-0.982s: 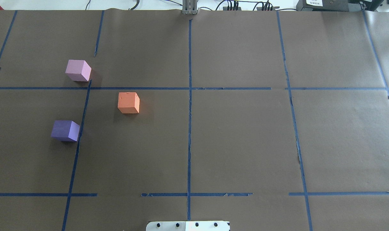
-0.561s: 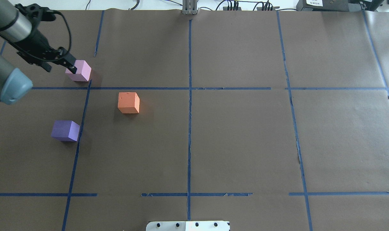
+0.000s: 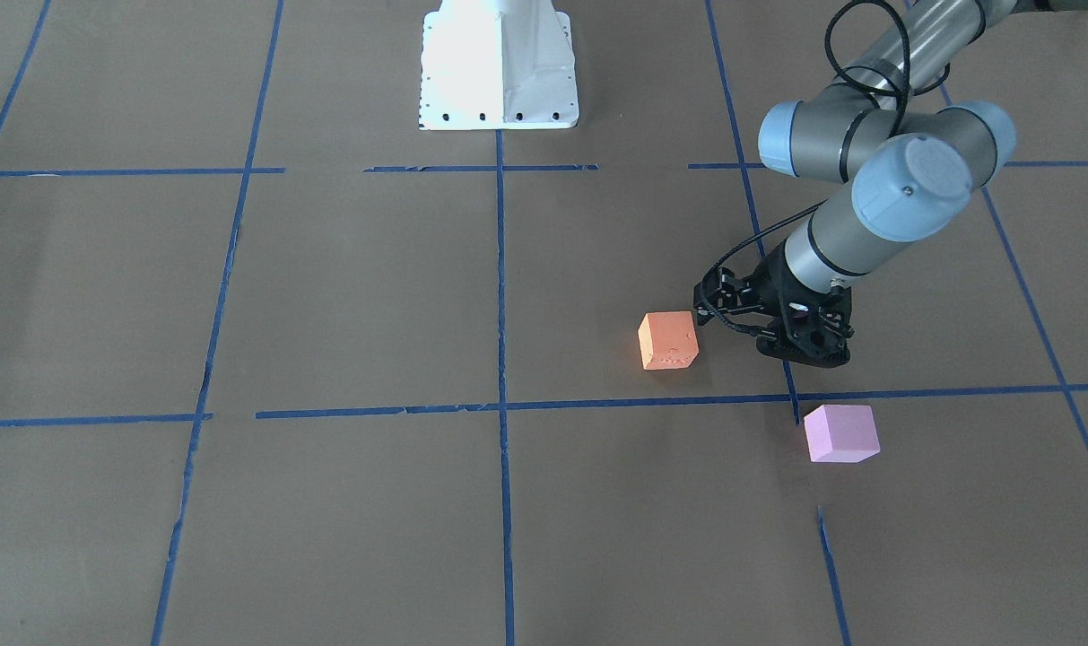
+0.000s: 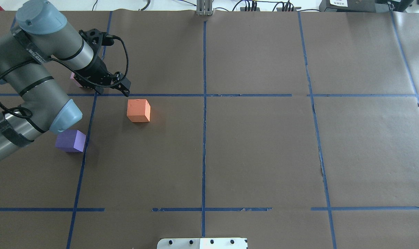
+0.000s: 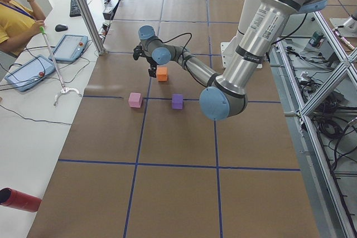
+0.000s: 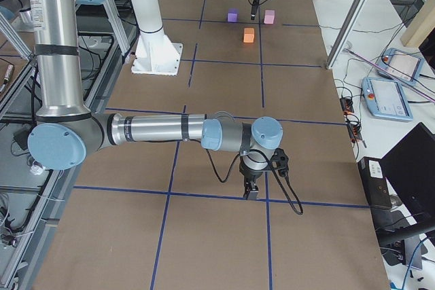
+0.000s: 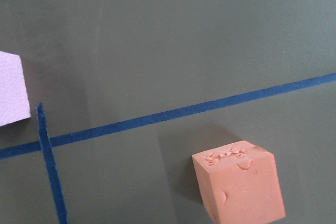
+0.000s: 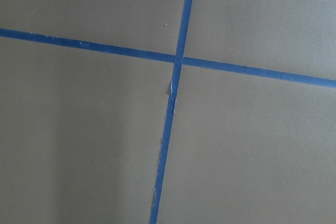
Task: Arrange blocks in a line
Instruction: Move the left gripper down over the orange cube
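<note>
While pink block [image 4: 74, 79] is barely vis. behind left arm [image 4: 40, 86], left pincer [image 4: 126, 91] opening unclear.

Silver-grey arm tubes [image 4: 2, 145], pale-blue joint caps [image 3: 911, 184], black left gripper [image 3: 805, 354], looping black cable [image 4: 116, 37].

Wide gaps between orange block [image 4: 138, 110], pink block [image 3: 841, 433], purple block [image 4: 71, 141].

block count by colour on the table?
orange block: 1
purple block: 1
pink block: 1
Total: 3
</note>
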You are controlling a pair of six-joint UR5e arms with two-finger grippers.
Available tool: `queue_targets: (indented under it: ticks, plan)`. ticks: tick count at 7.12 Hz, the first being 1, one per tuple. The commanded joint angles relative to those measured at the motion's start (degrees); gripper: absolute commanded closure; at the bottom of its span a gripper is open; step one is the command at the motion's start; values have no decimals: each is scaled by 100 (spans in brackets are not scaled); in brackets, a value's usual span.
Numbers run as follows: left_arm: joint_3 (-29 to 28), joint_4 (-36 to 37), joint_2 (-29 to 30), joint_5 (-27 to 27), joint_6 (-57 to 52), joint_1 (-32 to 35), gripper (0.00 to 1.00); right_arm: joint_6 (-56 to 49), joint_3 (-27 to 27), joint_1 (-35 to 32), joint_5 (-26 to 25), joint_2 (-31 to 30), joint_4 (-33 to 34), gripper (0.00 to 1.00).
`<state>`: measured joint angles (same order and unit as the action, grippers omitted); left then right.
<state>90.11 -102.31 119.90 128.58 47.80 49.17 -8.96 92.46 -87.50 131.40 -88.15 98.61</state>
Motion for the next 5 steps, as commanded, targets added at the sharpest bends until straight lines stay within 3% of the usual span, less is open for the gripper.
queue_targets:
  ticks: [1,2,5]
  plan:
    - [-64,-105,200,-455,1053,-442,0,0,0,-4,0,0,0,0]
    - [-73,-96,270,-648,1587,-548,0,0,0,4,0,0,0,0]
    - [-282,-113,280,-1387,1786,-768,0,0,0,5,0,0,0,0]
